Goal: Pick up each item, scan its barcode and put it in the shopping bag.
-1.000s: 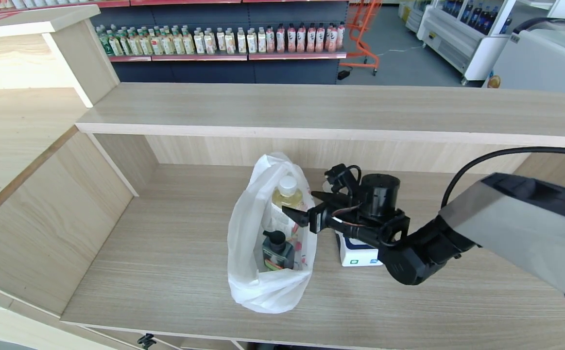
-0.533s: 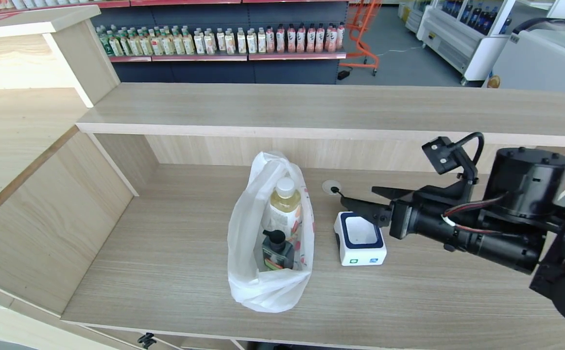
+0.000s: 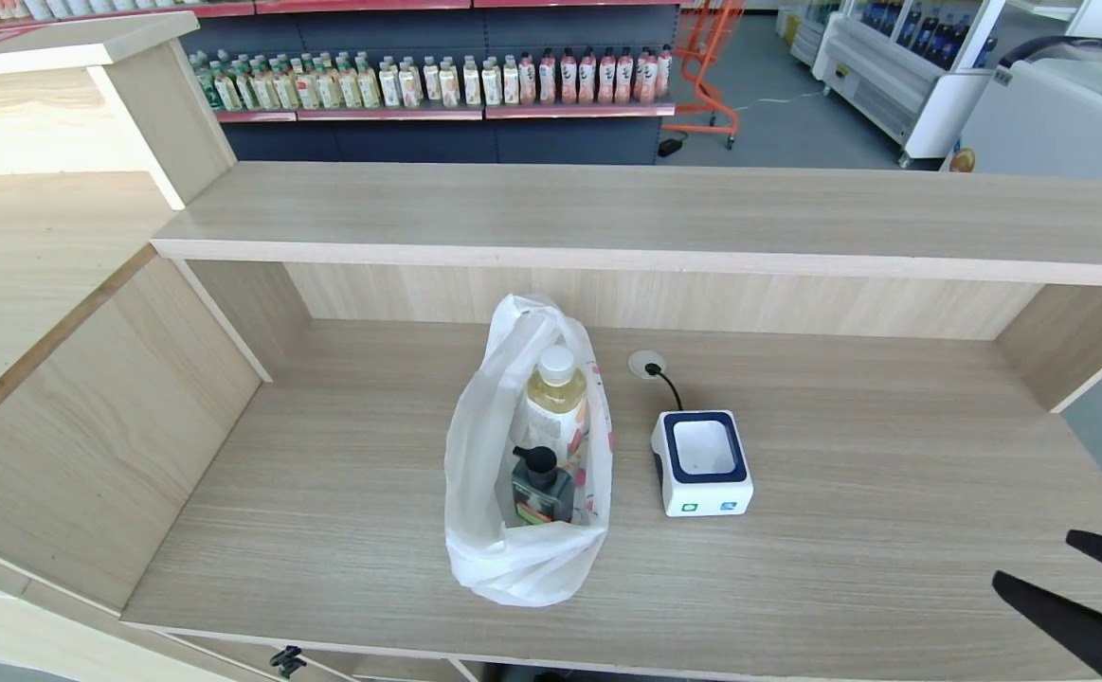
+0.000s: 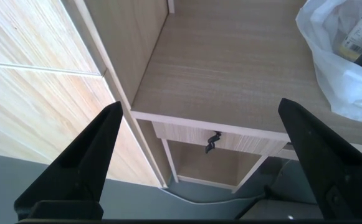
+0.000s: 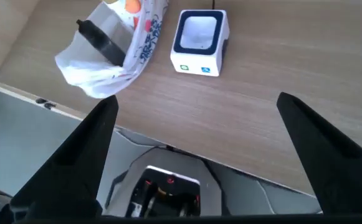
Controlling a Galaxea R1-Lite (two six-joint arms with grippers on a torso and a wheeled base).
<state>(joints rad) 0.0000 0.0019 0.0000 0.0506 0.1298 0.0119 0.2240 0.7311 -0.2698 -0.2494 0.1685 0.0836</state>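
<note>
A: Starting at the left, how does the left pincer (image 4: 199,104) stand?

B: Wide open and empty, out past the near left corner of the surface (image 3: 323,530), well apart from the shopping bag (image 3: 513,568).

A: And the bag?

B: It stands mid-surface, a little toward the near edge, with its mouth gaping. Inside, the drink bottle (image 3: 555,403) is upright at the far side, and the dark pump bottle (image 3: 541,488) is in front of it (touching, as far as I can tell).

A: How would they handle?

B: The bag is thin film, floppy and easily snagged, so I'd judge the handles the only sound hold. The bottles look stiff and smooth, and the full one weighty. Take each round the body, not by cap or pump.

A: Further right?

B: The scanner (image 3: 702,462) sits just beside the bag. The right pincer (image 3: 1032,556) is at the near right corner, spread wide and holding nothing, well apart from both.
</note>
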